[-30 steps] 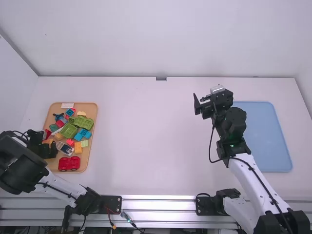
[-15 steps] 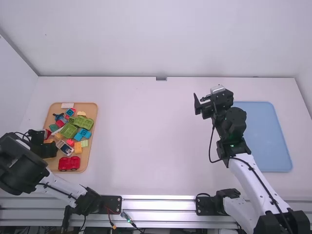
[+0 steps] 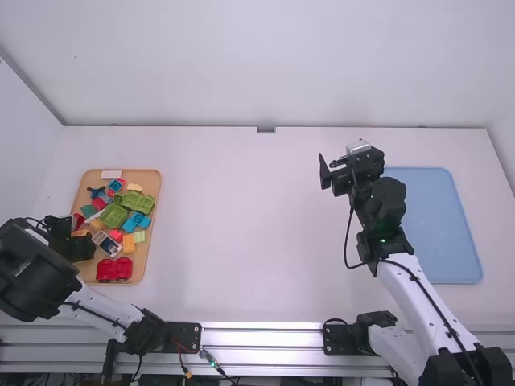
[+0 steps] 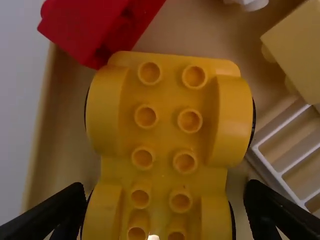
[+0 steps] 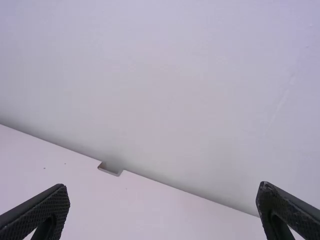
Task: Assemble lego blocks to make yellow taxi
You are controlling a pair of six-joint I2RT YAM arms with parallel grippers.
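Taxi base (image 4: 165,125): smooth yellow plastic, rounded wheel arches, two rows of hollow studs; lying in the left part of the tray (image 3: 141,261).

Left gripper (image 4: 165,195): lowered or turned slightly over the tray's left part within the last second; fingers spread, one on each side of the base, nothing gripped. A grasp is judged close; assembly is not begun.

Red block (image 4: 95,25): hard-edged, glossy, beside the base in the tray.

White lattice (image 4: 270,172): thin plastic bars, beside the base in the tray.

Right gripper (image 5: 163,200): ridged black fingers held apart, empty; placed well right of the tray, seemingly unchanged.

Blue board (image 3: 438,225): flat, round-cornered, farthest right of the tray.
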